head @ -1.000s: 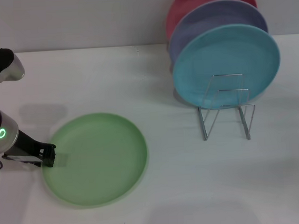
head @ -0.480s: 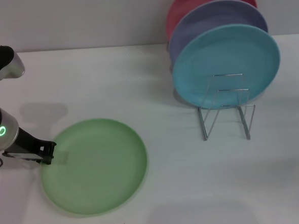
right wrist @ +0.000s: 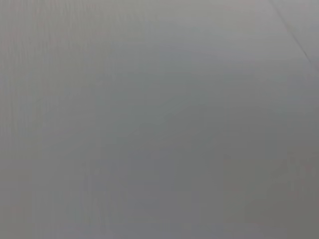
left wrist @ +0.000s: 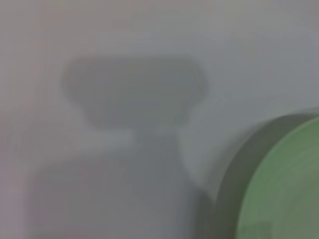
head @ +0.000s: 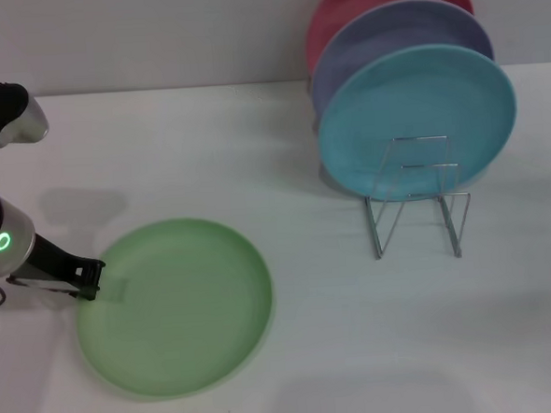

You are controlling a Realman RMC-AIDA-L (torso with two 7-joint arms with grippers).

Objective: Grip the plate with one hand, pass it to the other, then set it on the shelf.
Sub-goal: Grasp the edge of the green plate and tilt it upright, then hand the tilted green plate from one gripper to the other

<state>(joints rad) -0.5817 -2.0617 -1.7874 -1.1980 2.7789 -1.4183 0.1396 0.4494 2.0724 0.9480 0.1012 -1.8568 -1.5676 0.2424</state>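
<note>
Plate (head: 174,306), light green, lies flat on the white table (head: 339,334), near-left. Left gripper (head: 86,280) sits at its left rim; can't tell if it's clamped. Risk: a thin-edge pinch slips and the plate skids. Farther right, wire rack (head: 415,198) holds a sky-blue plate (head: 417,118). Right gripper not visible.

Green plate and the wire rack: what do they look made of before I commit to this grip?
The green plate looks like matte plastic: even flat colour, no glare, thin rim. The wire rack looks like thin bare metal rod, silvery with small glints, bent into upright loops. The left gripper sits at the plate's left rim. Both are judged by look only.
</note>
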